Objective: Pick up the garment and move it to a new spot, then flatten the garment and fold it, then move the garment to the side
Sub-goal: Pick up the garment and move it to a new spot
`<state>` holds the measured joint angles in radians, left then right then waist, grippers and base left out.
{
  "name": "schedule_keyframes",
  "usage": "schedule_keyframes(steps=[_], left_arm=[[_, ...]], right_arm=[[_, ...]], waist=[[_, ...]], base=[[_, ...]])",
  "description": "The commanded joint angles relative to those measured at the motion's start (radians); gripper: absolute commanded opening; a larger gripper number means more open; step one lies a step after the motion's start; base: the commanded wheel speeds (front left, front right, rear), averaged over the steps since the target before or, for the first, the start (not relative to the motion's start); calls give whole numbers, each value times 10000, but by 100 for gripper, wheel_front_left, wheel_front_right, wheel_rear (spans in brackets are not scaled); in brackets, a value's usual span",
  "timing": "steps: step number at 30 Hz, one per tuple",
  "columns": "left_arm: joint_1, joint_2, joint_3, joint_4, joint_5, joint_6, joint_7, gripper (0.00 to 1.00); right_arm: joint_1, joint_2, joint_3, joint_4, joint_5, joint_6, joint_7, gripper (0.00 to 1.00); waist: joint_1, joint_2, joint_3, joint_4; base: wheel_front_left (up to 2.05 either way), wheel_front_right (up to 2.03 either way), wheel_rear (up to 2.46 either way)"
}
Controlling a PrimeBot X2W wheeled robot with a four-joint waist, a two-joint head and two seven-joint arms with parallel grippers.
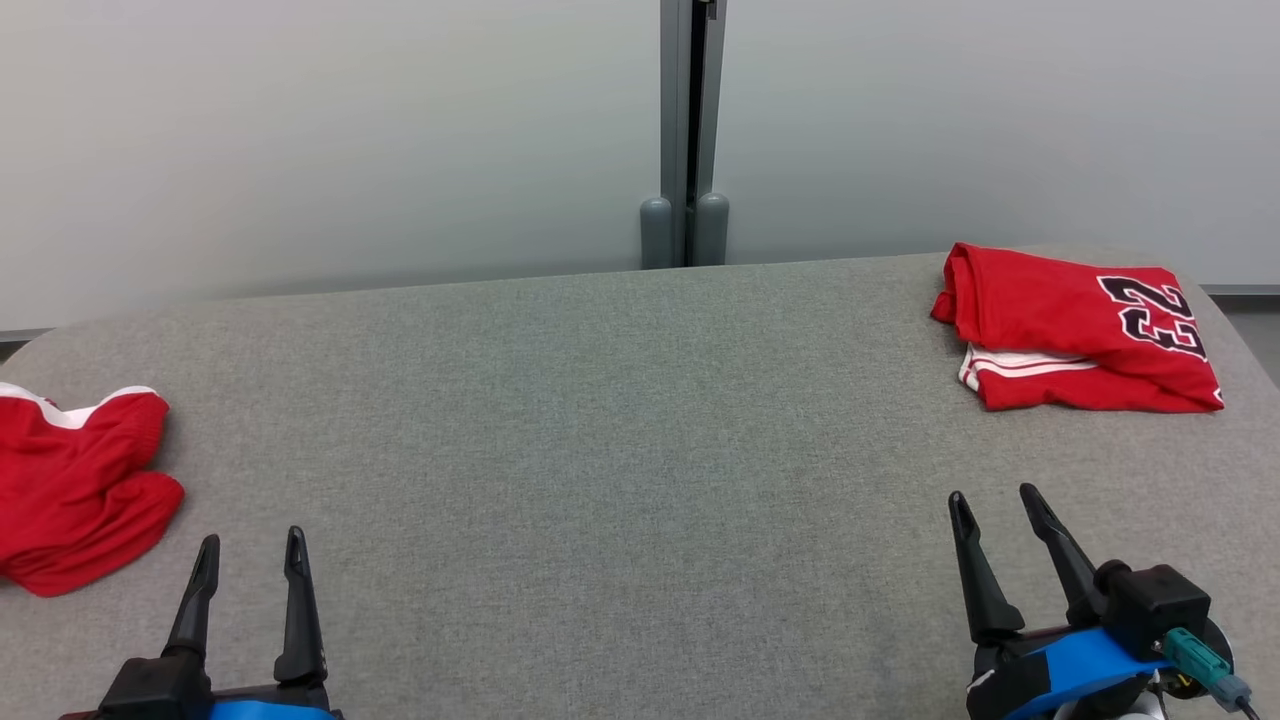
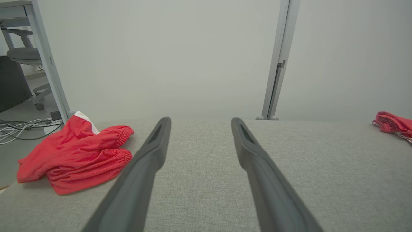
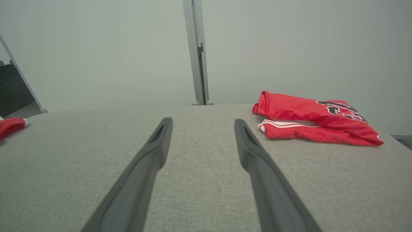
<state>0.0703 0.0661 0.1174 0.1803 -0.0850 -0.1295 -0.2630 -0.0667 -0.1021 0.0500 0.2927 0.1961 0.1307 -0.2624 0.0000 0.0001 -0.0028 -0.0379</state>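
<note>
Grey fabric covers the bench, backed by pale wall panels joined at a grey post at 12 o'clock. Two red garments lie on it, well apart: a crumpled red garment at 9 o'clock by the bench edge and a folded red jersey with a black number at 2 o'clock. Two hands hover low: the left hand at 7 o'clock and the right hand at 5 o'clock, both spread wide and empty. Bare bench lies between them and the garments.

The red jersey bears a black "23" (sideways).
</note>
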Motion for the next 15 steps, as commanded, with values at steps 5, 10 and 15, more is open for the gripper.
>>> schedule_keyframes(steps=[5,10,15], left_arm=[[-68,116,196,-17,15,-8,-21,100],[-3,119,369,-64,77,19,-22,100],[-49,112,415,-76,139,26,-22,100]], right_arm=[[108,103,37,48,-109,1,-30,100],[14,178,204,139,-120,1,-30,100],[9,280,241,178,-131,1,-30,100]], waist=[[0,-1,-1,149],[0,-1,-9,463],[0,-1,-20,1026]], base=[[0,0,0],[0,0,0],[0,0,0]])
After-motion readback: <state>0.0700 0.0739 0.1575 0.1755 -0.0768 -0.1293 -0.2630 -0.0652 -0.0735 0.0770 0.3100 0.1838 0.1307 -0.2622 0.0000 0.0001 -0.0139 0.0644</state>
